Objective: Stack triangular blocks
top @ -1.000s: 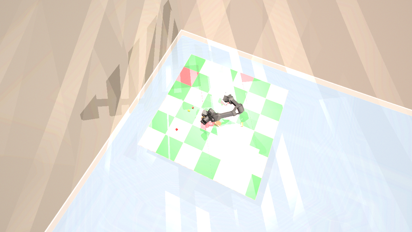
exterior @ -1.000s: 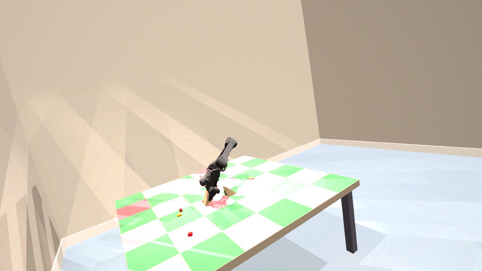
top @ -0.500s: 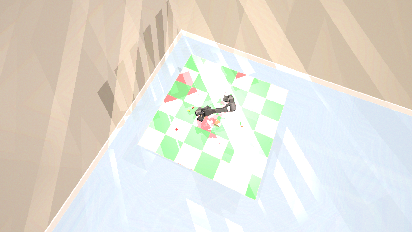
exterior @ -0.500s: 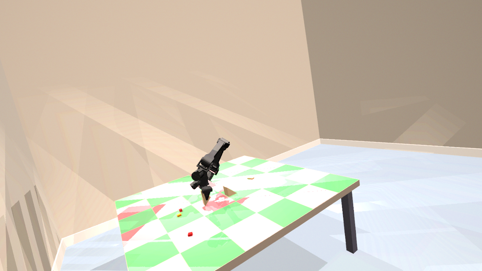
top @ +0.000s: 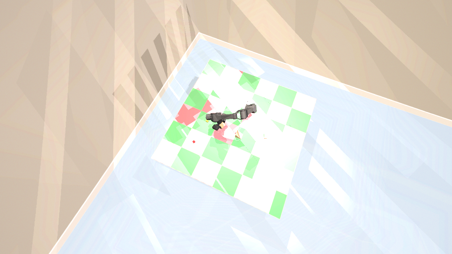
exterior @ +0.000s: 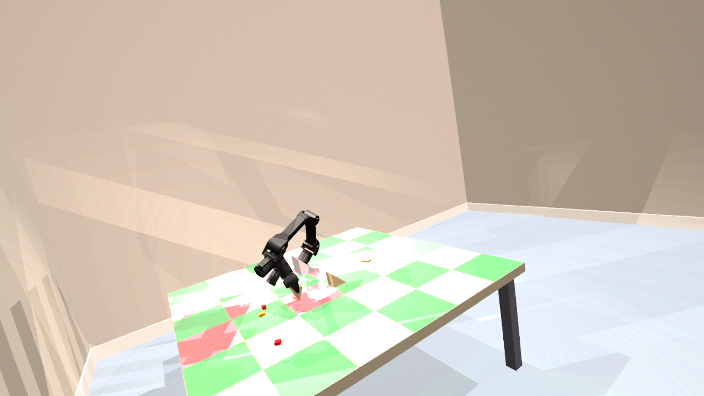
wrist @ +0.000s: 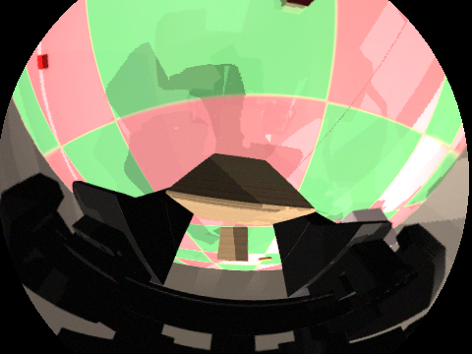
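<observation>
Pale tan walls (top: 78,126) (exterior: 246,73) fill the upper part of the exterior view, and a light blue floor (top: 379,189) (exterior: 615,295) spreads across the lower right. The checkered table (top: 186,161) (exterior: 413,310) (wrist: 211,29), green and white with reddish patches, sits in the middle of the top view and runs along the lower middle of the exterior one.

The black arm (top: 227,116) (exterior: 292,234) bends over the table near its middle. Its gripper (top: 220,124) (exterior: 295,289) (wrist: 236,188) points down, the jaws closed on the held triangular block (top: 222,125) (exterior: 296,293) (wrist: 238,199), with a finger at either end of it in the wrist view. Whether that block touches the table I cannot tell.

The other triangular block (top: 237,135) (exterior: 334,279) (wrist: 233,243) rests on the table, to the right of the held one in the exterior view, its slope falling rightward. The two are apart, so the square block is not formed.

A pale upright piece (exterior: 301,267) shows behind the gripper, partly hidden. Toward the lower left of the exterior view lie a red block (top: 193,141) (exterior: 277,342) and, farther back, a yellow block (top: 207,120) (exterior: 261,314) just beside a small red cube (exterior: 263,307). A thin orange-edged piece (top: 265,137) (exterior: 366,260) (wrist: 265,259) lies well apart, beyond the resting block.
</observation>
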Controlling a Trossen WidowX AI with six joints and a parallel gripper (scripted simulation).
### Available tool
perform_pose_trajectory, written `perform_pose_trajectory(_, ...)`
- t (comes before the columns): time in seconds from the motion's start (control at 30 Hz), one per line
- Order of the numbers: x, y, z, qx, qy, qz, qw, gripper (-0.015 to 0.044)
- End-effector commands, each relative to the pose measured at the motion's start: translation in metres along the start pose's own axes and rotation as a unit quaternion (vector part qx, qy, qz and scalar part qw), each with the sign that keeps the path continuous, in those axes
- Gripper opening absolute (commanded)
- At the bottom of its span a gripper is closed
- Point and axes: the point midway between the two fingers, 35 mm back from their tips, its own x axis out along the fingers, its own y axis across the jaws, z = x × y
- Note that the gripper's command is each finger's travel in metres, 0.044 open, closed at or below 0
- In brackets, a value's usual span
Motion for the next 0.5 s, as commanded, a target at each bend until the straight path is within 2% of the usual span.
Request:
perform_pose_trajectory(0.0,-0.0035,0.0006,0.0080,0.000,0.046,0.007,0.999,0.0000)
perform_pose_trajectory(0.07,-0.0043,0.0006,0.0110,0.001,0.051,0.007,0.999,0.0000)
perform_pose_trajectory(0.1,-0.0016,-0.0001,0.0059,0.002,0.031,0.003,1.000,0.0026)
perform_pose_trajectory(0.47,-0.0016,-0.0001,0.0059,0.002,0.031,0.003,1.000,0.0315)
